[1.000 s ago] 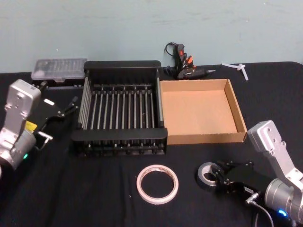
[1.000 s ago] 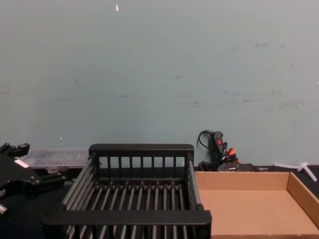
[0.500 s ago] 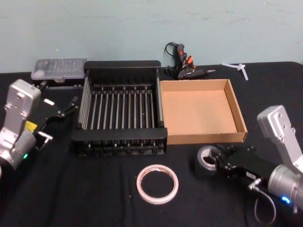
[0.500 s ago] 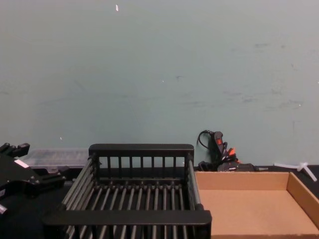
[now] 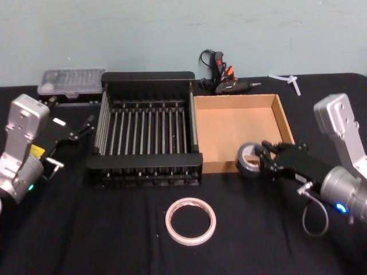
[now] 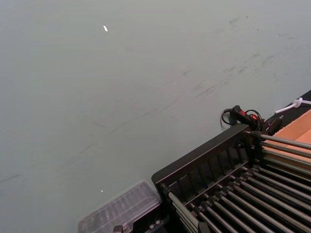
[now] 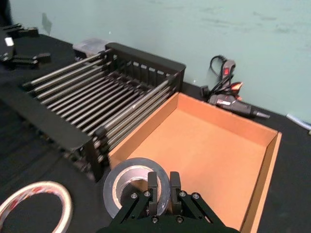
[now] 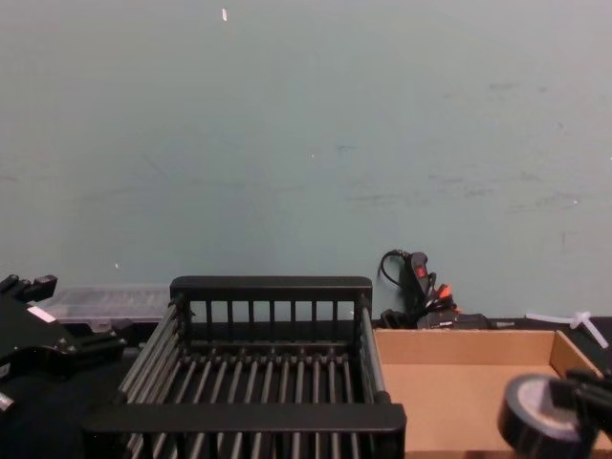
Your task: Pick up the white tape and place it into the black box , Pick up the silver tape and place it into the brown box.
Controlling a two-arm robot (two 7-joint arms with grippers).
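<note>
Two tape rolls are in play. One, the silver tape (image 5: 250,159), is pinched by the right gripper (image 5: 265,162) — its fingers (image 7: 153,185) close on the roll's wall, one inside the pale core and one outside. Held clear of the table (image 5: 86,229), the roll sits over the near wall of the brown box (image 5: 287,123), near the middle of that wall; in the chest view it appears low at the right, in front of the cardboard floor (image 8: 449,406). The white tape (image 5: 190,222) lies flat on the black table toward the near edge, in front of the black box (image 5: 143,166) and apart from it. Black box and brown box stand side by side at mid-table, walls touching or nearly so, the black one on the left.

The left gripper (image 5: 77,133) hangs just beside the left wall of the black box, fingers wide open and holding nothing. At the far edge lie a glue gun (image 5: 225,80) — behind the two boxes — and a clear plastic case (image 5: 70,82) toward the far left corner.
</note>
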